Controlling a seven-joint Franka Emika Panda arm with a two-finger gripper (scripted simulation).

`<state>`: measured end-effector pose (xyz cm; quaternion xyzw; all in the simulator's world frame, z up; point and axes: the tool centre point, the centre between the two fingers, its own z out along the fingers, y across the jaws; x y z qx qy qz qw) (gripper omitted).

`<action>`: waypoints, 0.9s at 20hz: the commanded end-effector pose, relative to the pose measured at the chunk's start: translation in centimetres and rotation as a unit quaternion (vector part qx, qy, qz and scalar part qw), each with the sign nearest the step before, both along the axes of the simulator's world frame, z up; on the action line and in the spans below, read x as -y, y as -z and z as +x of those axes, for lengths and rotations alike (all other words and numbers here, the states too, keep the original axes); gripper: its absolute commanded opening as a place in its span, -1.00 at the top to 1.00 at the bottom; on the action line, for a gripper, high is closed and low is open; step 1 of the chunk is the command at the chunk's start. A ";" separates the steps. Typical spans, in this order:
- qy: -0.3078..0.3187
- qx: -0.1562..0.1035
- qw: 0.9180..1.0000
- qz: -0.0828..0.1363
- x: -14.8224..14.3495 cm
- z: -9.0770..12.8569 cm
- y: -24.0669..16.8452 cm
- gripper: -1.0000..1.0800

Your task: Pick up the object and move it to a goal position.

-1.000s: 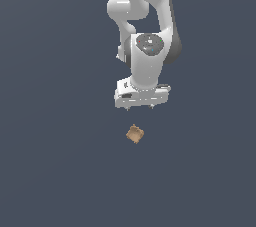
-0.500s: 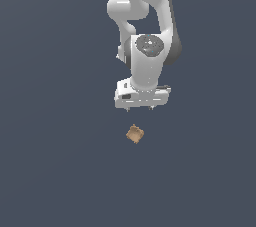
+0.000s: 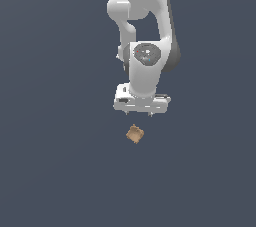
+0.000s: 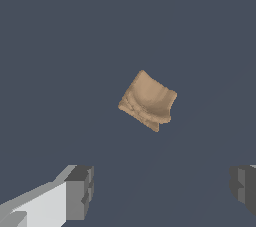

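Note:
The object is a small tan-brown block [image 3: 134, 134] with uneven edges, lying on the dark grey floor. It also shows in the wrist view [image 4: 148, 100], turned at an angle. My white gripper [image 3: 138, 113] hangs just above and slightly behind the block, apart from it. The gripper is open and empty. In the wrist view its two dark fingertips [image 4: 80, 191] stand wide apart, and the gripper [image 4: 162, 188] holds nothing between them.
The plain dark grey floor [image 3: 55, 161] lies around the block. The white arm [image 3: 147, 31] rises behind the gripper. No other object or goal marker shows.
The gripper has come down toward the block, closing the gap above it. The block has not moved.

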<state>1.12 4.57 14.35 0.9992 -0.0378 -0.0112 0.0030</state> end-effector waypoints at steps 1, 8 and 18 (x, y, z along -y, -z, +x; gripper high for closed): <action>0.034 0.001 0.999 0.000 0.1 0.5 0.6 -0.92; 0.138 0.005 0.990 0.001 0.5 2.1 2.5 -0.92; 0.250 0.010 0.968 0.000 1.0 3.7 4.7 -0.92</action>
